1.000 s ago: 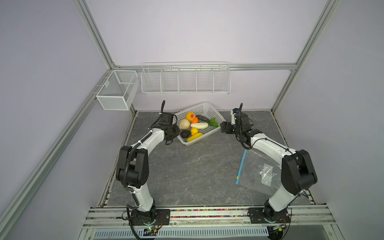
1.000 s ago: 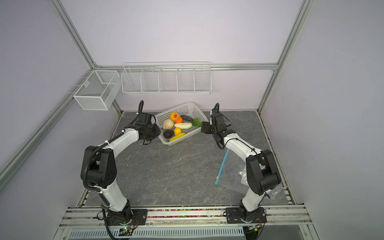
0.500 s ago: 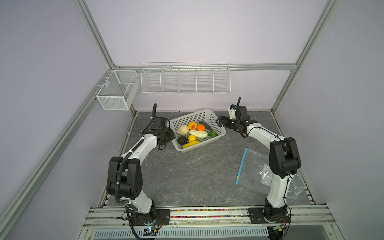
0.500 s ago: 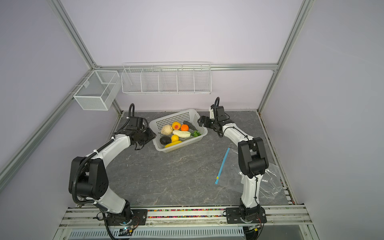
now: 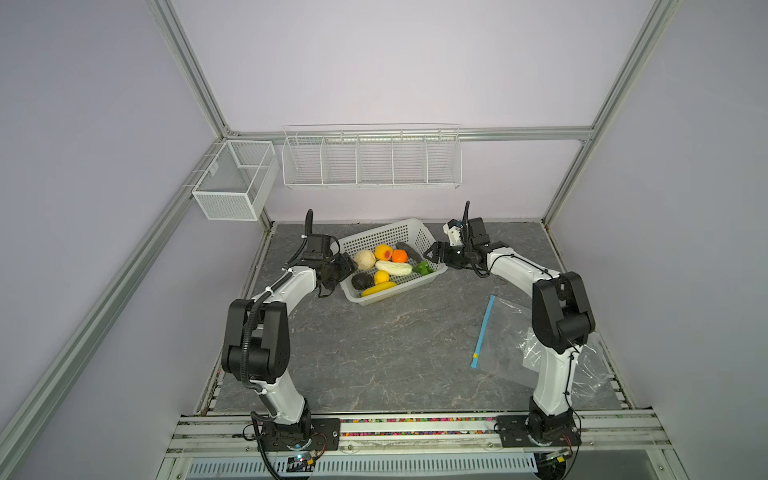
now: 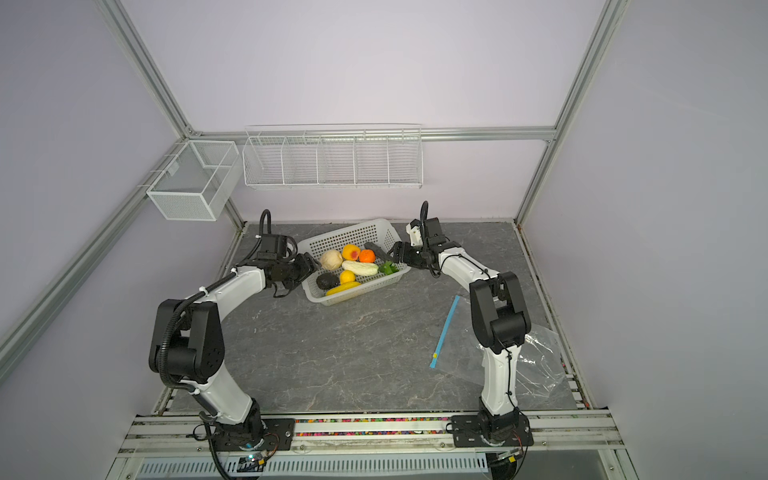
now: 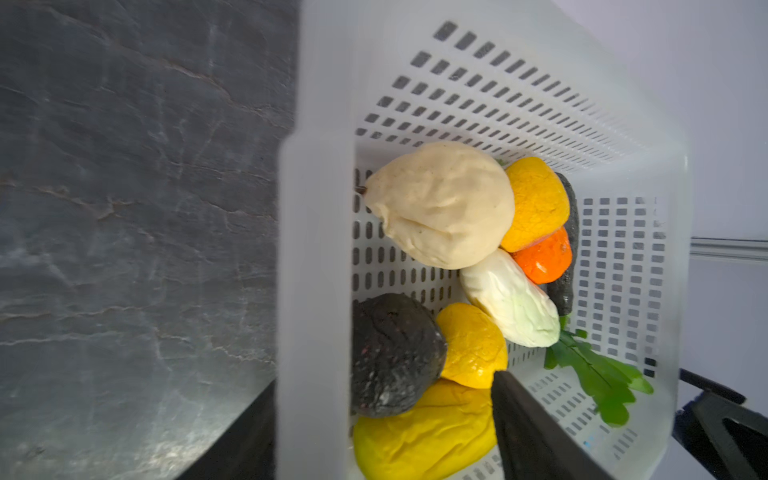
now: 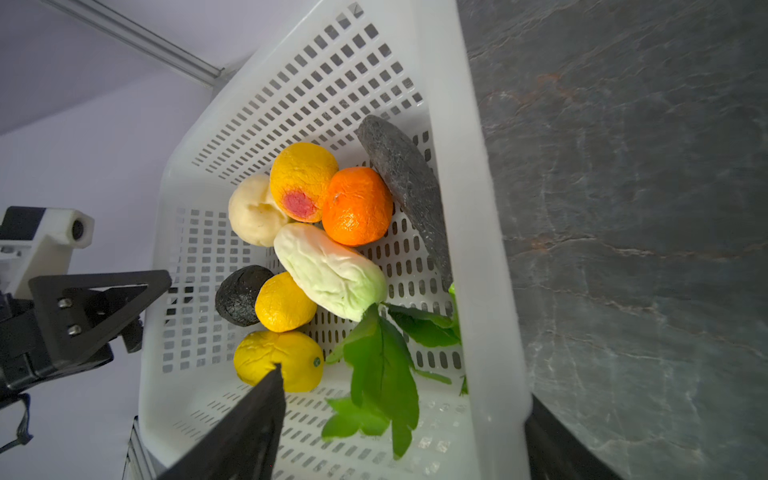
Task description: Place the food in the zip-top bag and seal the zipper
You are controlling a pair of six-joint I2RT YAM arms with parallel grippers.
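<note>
L tool [image 5: 348, 269] released, straddles basket [image 5: 386, 230] wall at 9 | R tool [image 5: 430, 253] released, straddles wall at 3 | food [image 5: 393, 268] between | bag [image 5: 505, 332] at 5, nearer right arm | zipper [image 5: 483, 330] axis 12–6

I'm working in a robot lab cell: aluminium framing [image 5: 197, 79] boxes in plain lilac panels [image 5: 395, 62]. The left arm [image 5: 257, 332] and right arm [image 5: 561, 320] bolt to a rail [image 5: 415, 440] fronting my stone-patterned bench [image 5: 374, 353].

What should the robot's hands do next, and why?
Probably lift the left gripper off the basket wall: its jaws stand open astride it, gripping nothing. All the food lies in the basket, and the zip-top bag lies flat and empty.
</note>
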